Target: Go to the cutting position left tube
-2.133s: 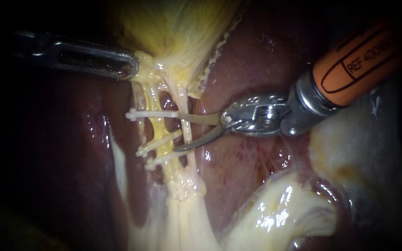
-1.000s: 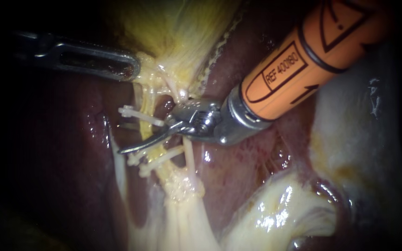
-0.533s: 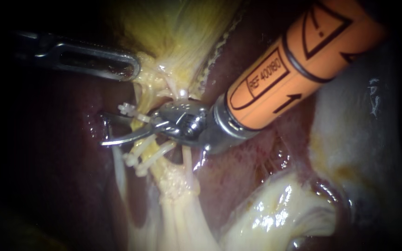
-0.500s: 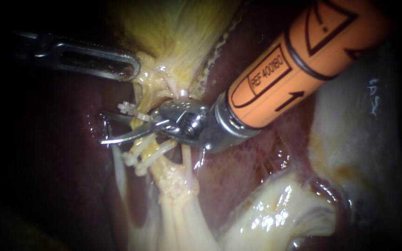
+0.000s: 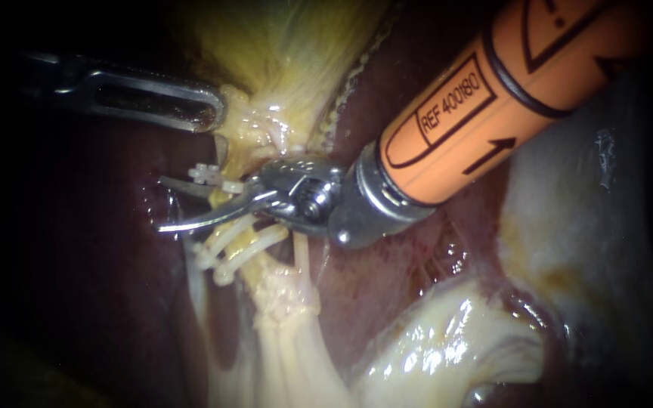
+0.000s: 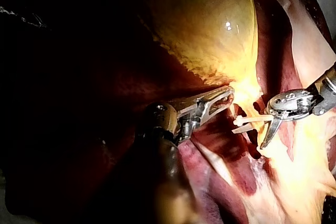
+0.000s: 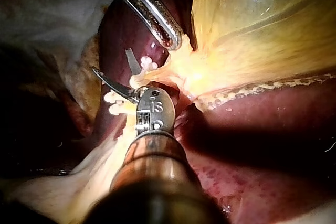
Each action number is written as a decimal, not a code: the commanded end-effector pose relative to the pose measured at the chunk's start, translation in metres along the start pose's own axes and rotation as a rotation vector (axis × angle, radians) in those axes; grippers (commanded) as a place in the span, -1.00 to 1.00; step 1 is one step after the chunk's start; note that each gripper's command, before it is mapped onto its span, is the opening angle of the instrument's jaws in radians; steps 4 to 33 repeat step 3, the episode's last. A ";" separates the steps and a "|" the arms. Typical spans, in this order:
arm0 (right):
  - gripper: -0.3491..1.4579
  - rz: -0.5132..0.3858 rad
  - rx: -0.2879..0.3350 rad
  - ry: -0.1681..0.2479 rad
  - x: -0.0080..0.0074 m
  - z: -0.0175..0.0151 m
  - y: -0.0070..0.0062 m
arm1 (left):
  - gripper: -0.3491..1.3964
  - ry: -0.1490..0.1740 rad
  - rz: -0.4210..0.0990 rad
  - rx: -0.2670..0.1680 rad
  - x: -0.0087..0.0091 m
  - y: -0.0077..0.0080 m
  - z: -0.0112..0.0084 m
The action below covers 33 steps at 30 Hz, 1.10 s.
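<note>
The left tube (image 5: pixel 226 202), a yellowish strand, runs down from the gallbladder (image 5: pixel 289 45). It carries one white clip (image 5: pixel 207 173) above and two clips (image 5: pixel 217 261) below. My right instrument (image 5: pixel 162 204), on an orange shaft from the upper right, has its two blades open astride the left tube, between the upper clip and the lower pair. The wrist view shows the same right instrument (image 7: pixel 111 60) with blades apart beside the clips. My left instrument (image 5: pixel 213 113) comes in from the left, jaws shut on the gallbladder's lower end. The thin right tube (image 5: pixel 300 257) passes under the right instrument's wrist.
Dark red liver (image 5: pixel 402 279) lies around and behind the tubes. Pale glistening fatty tissue (image 5: pixel 447 347) sits low on the right. In the left wrist view the right instrument (image 6: pixel 283 103) works just ahead of my left instrument (image 6: pixel 228 95).
My right instrument has travelled left, from the right tube across to the left tube, with its blades open throughout. In the last half second it barely shifted. The left instrument held still.
</note>
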 end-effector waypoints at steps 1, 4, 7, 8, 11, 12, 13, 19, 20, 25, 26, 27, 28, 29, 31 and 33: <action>0.95 -0.001 -0.001 0.000 0.0000 0.0000 0.0000 | -1.00 0.000 0.000 0.000 0.0000 0.0000 0.0000; 0.95 -0.001 -0.001 0.000 -0.0001 0.0000 0.0000 | -1.00 0.000 0.000 0.000 0.0000 0.0000 0.0000; 0.95 -0.001 -0.001 0.000 -0.0001 0.0000 0.0000 | -1.00 0.000 0.000 0.000 0.0000 0.0000 0.0000; 0.95 -0.001 -0.001 0.000 -0.0001 0.0000 0.0000 | -1.00 0.000 0.000 0.000 0.0000 0.0000 0.0000; 0.95 -0.001 -0.001 0.000 -0.0001 0.0000 0.0000 | -1.00 0.000 0.000 0.000 0.0000 0.0000 0.0000; 0.95 -0.001 -0.001 0.000 -0.0001 0.0000 0.0000 | -1.00 0.000 0.000 0.000 0.0000 0.0000 0.0000; 0.95 -0.001 -0.001 0.000 -0.0001 0.0000 0.0000 | -1.00 0.000 0.000 0.000 0.0000 0.0000 0.0000; 0.95 -0.001 -0.001 0.000 -0.0001 0.0000 0.0000 | -1.00 0.000 0.000 0.000 0.0000 0.0000 0.0000; 0.95 -0.001 -0.001 0.000 -0.0001 0.0000 0.0000 | -1.00 0.000 0.000 0.000 0.0000 0.0000 0.0000; 0.95 -0.001 -0.001 0.000 -0.0001 0.0000 0.0000 | -1.00 0.000 0.000 0.000 0.0000 0.0000 0.0000; 0.95 -0.001 -0.001 0.000 -0.0001 0.0000 0.0000 | -1.00 0.000 0.000 0.000 0.0000 0.0000 0.0000; 0.95 -0.001 -0.001 0.000 -0.0001 0.0000 0.0000 | -1.00 0.000 0.000 0.000 0.0000 0.0000 0.0000; 0.95 -0.001 -0.001 0.000 -0.0001 0.0000 0.0000 | -1.00 0.000 0.000 0.000 0.0000 0.0000 0.0000; 0.95 -0.001 -0.001 0.000 -0.0001 0.0000 0.0000 | -1.00 0.000 0.000 0.000 0.0000 0.0000 0.0000; 0.95 -0.001 -0.001 0.000 -0.0001 0.0000 0.0000 | -1.00 0.000 0.000 0.000 0.0000 0.0000 0.0000; 0.95 -0.001 -0.001 0.000 -0.0001 0.0000 0.0000 | -1.00 0.000 0.000 0.000 0.0000 0.0000 0.0000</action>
